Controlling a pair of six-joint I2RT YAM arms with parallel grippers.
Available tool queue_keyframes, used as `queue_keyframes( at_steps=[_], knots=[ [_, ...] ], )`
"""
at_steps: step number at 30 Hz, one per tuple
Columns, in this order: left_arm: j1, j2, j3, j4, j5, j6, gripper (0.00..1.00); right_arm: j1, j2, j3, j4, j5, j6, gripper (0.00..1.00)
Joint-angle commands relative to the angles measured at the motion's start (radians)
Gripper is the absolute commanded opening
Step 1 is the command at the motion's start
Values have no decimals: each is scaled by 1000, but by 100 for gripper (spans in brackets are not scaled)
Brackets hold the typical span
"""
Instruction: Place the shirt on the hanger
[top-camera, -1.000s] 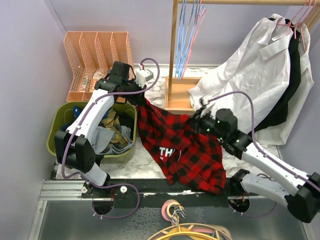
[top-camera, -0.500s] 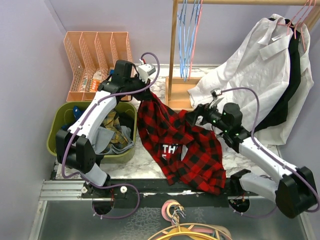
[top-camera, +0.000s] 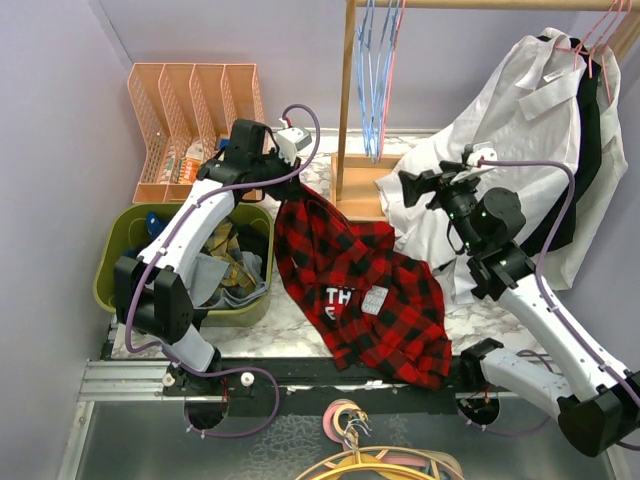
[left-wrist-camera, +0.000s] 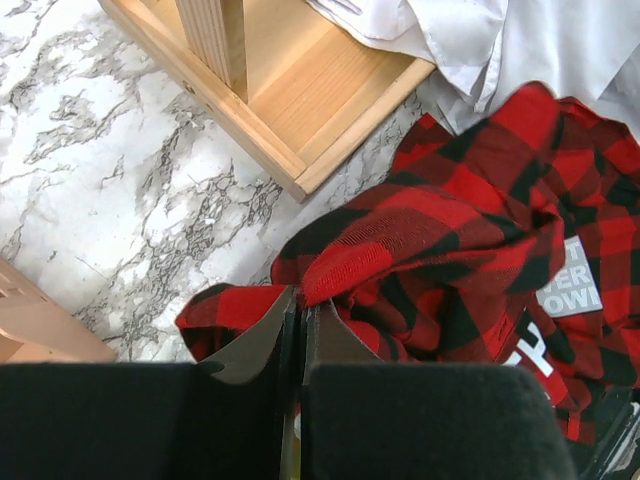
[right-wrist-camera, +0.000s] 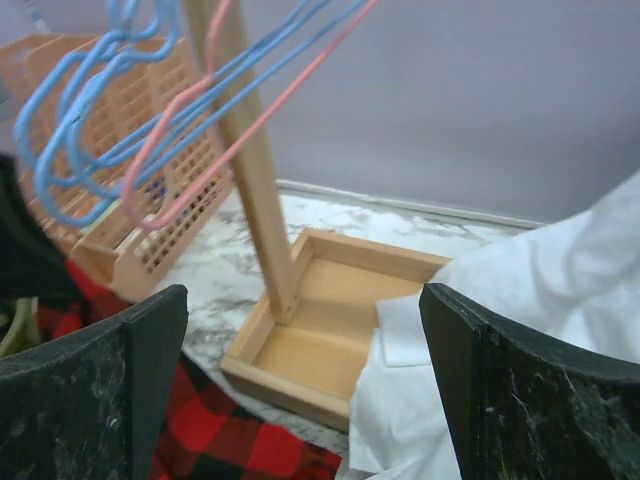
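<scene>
The left gripper (left-wrist-camera: 300, 318) is pinched shut on a fold at the edge of the shirt (top-camera: 370, 300), holding that corner up just left of the wooden rack's post (top-camera: 346, 100). From there the red-and-black plaid falls away and spreads over the table (left-wrist-camera: 120, 180) in front of the rack's base, with the lettering facing up.

The right gripper (right-wrist-camera: 300, 330) has its jaws wide apart with nothing between them. It is raised on the other side of the post, by the white shirt (top-camera: 520, 130), and faces the rack.

The pink hanger (right-wrist-camera: 169, 115) hangs from the rail close by the post, among the blue hangers (right-wrist-camera: 70, 120). It is above the right gripper and ahead of it, with its long axis running steeply downward. Since the right arm is free and already aimed that way, it looks like the better arm for reaching up to fetch the hanger.
</scene>
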Motion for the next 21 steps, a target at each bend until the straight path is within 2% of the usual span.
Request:
queue_keyframes(
  at_steps=[1, 3, 4, 7, 9, 13, 17, 21],
  knots=[
    [-7, -2, 35, -21, 6, 20, 0, 7, -36, -61, 39, -400, -40, 100],
    [-7, 3, 50, -41, 12, 31, 0, 57, -43, -112, 154, -669, -10, 100],
    [-7, 4, 57, -52, 20, 37, 0, 108, -33, -109, 144, -691, -42, 100],
    [-6, -4, 63, -78, 67, 59, 0, 302, 61, -43, -34, -471, -271, 100],
    [-7, -14, 59, -93, 110, 78, 0, 352, 110, -29, -74, -388, -345, 100],
    [-7, -23, 63, -113, 150, 91, 0, 394, 133, -74, 4, -294, -398, 100],
    [-7, -21, 69, -124, 142, 95, 0, 496, 176, -124, 82, -85, -534, 100],
    [-6, -18, 79, -132, 153, 96, 0, 547, 261, -152, 137, 54, -623, 100]
  ],
)
